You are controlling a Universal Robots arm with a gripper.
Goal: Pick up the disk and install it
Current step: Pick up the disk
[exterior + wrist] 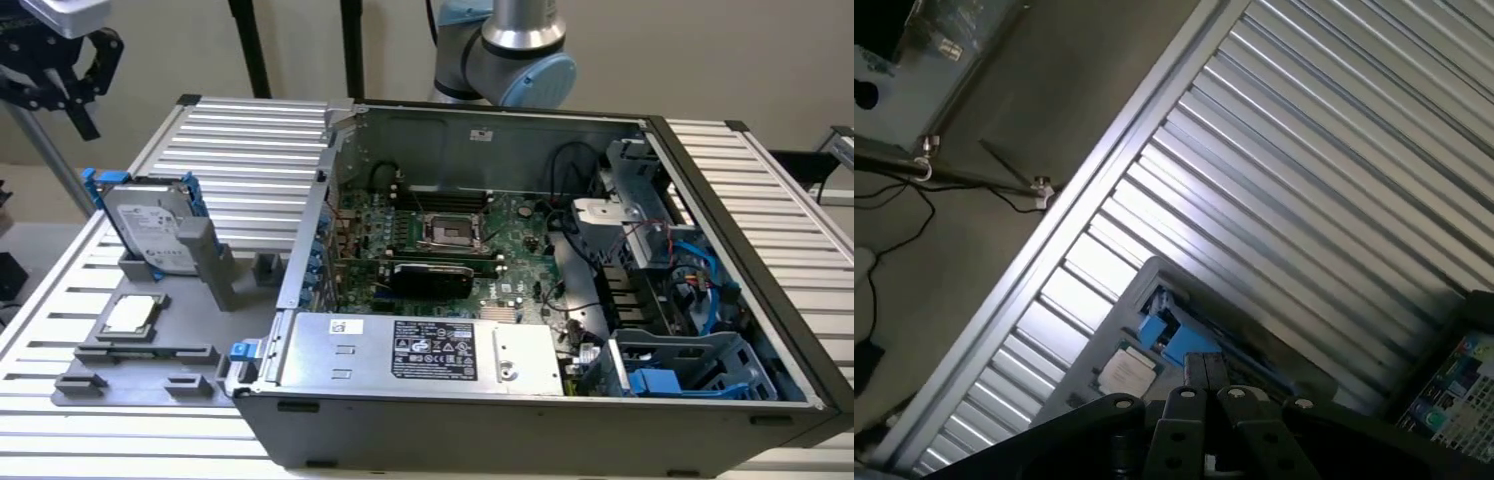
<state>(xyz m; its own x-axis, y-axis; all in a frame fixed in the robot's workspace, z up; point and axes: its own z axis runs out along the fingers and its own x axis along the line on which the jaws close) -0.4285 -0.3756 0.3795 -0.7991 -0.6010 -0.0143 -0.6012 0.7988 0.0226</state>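
**Disk parked in its fixture, gripper held clear**

A slatted aluminium worktop (254, 125) is seen carrying an open computer case (534, 425) with its interior exposed. Inside it, a motherboard (514, 235) is seen at the middle and a silver power supply (427, 350) with a black label along the near wall. At the exterior view's left of the case, a grey fixture (147, 372) is laid on the worktop. The disk (144, 222), clipped in its blue frame, is stood upright on edge in a slot of that fixture, outside the case. The gripper (1205, 365) is held above and toward the exterior view's left of the disk, well apart from it. Its fingers (1196, 378) are seen closed together, with nothing gripped between them. A square CPU chip (131, 314) is laid flat on the fixture, just in front of the disk.
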